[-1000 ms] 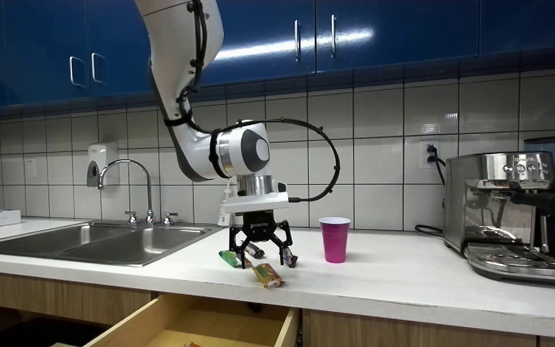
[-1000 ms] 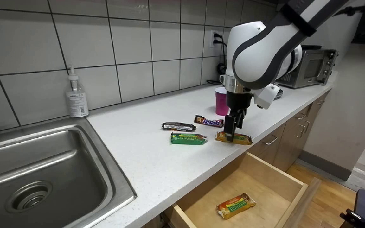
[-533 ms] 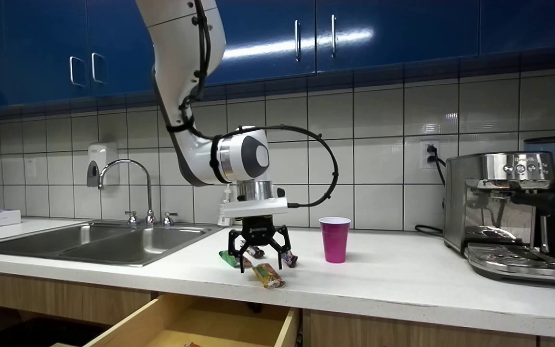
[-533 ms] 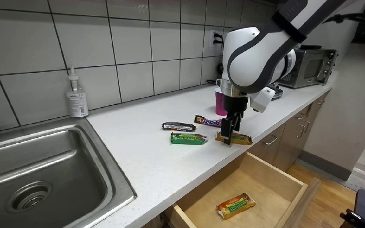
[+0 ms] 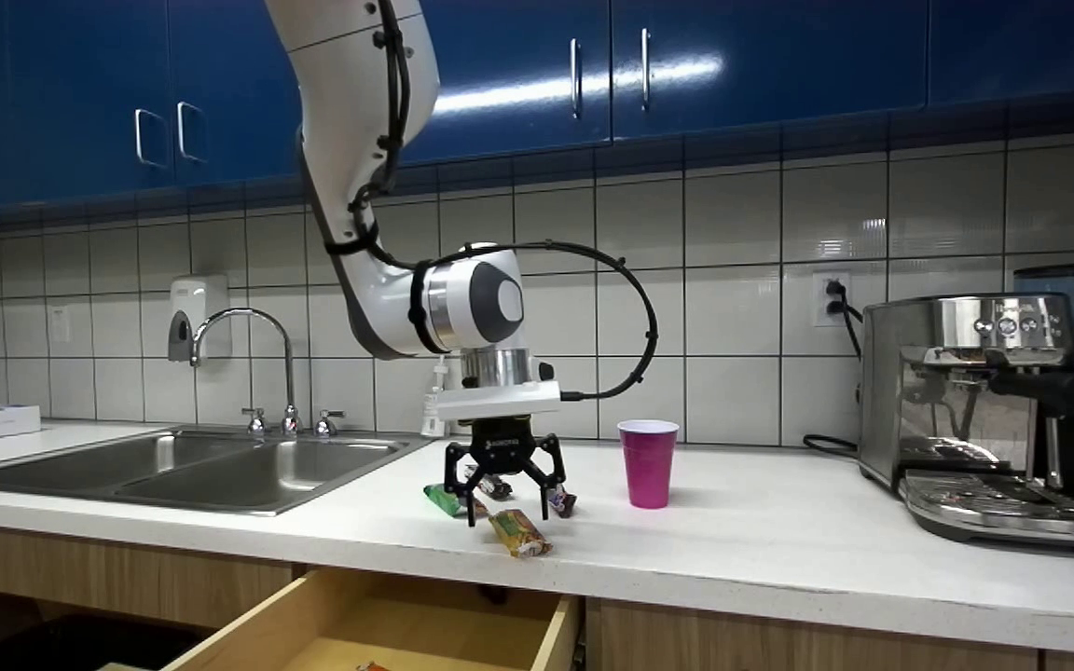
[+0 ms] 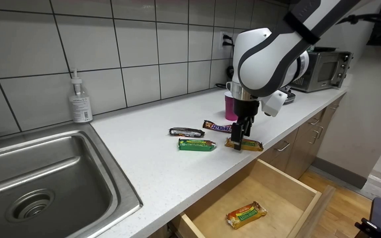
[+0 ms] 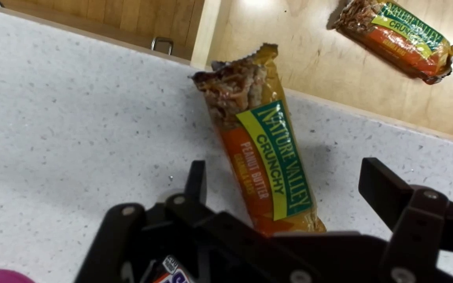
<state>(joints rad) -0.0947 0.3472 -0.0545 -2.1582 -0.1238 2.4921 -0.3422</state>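
Granola bar (image 6: 252, 144) partly behind tool (image 5: 508, 519); Snickers (image 7: 175, 276) mostly hidden in wrist view.

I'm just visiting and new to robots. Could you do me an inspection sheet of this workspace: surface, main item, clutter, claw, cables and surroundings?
Surface: speckled white countertop above an open wooden drawer.
Main item: Nature Valley Crunchy peanut butter granola bar, lying near the countertop's edge, not gripped.
Clutter: green-wrapped bar, dark-wrapped bar, Snickers bar and pink cup on the countertop; second Nature Valley bar inside the drawer.
Claw: open, pointing down; in the wrist view its fingers show either side of the granola bar.
Cables: black cable looping off the robot arm; black plugs in the wall outlet.
Surroundings: stainless sink, espresso machine, blue cabinets, tiled wall.
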